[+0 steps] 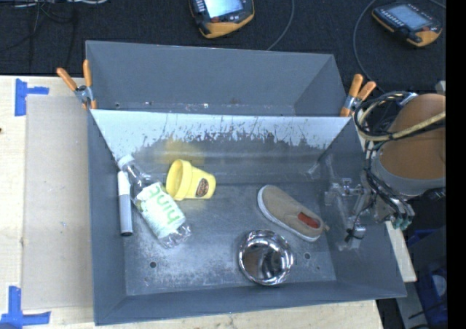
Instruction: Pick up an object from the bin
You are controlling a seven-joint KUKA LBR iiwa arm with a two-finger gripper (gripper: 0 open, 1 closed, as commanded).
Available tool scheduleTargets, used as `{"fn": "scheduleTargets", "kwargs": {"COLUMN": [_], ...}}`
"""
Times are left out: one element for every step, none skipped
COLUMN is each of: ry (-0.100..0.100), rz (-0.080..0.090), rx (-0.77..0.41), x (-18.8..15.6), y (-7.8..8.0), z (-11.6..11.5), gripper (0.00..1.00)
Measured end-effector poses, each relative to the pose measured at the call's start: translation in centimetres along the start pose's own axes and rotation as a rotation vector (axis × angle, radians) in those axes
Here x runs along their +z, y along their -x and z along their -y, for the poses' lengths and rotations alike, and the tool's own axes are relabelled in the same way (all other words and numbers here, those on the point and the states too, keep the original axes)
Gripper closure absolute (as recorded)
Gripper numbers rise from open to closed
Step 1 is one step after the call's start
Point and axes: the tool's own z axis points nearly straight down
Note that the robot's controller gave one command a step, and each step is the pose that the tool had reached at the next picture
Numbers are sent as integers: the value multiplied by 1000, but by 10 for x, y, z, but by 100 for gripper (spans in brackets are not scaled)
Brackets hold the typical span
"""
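Hazard: jaws, whose state cannot be told, are set close by the bin's sloping wall [368,269]; grey slipper [290,211] lies just beside them, inward. Wall may be struck, slipper nudged aside.

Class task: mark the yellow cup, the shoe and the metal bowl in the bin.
yellow cup [182,178], camera view, its side wall.
shoe [288,212], camera view, its tan middle.
metal bowl [266,259], camera view, its shiny inside.

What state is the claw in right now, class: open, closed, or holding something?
Claw: cannot be told whether open or closed; it hangs low in the bin, just right of the shoe.
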Motion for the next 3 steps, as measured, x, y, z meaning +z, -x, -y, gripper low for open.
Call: {"fn": "scheduleTargets", "kwargs": {"ry": [2, 3, 4], "rz": [-1, -3, -5], "rx": [120, 261, 261], "x": [66, 45, 18], "y": [-48, -40, -60], "z": [-89, -142, -163], "gripper": [0, 0, 0]}}
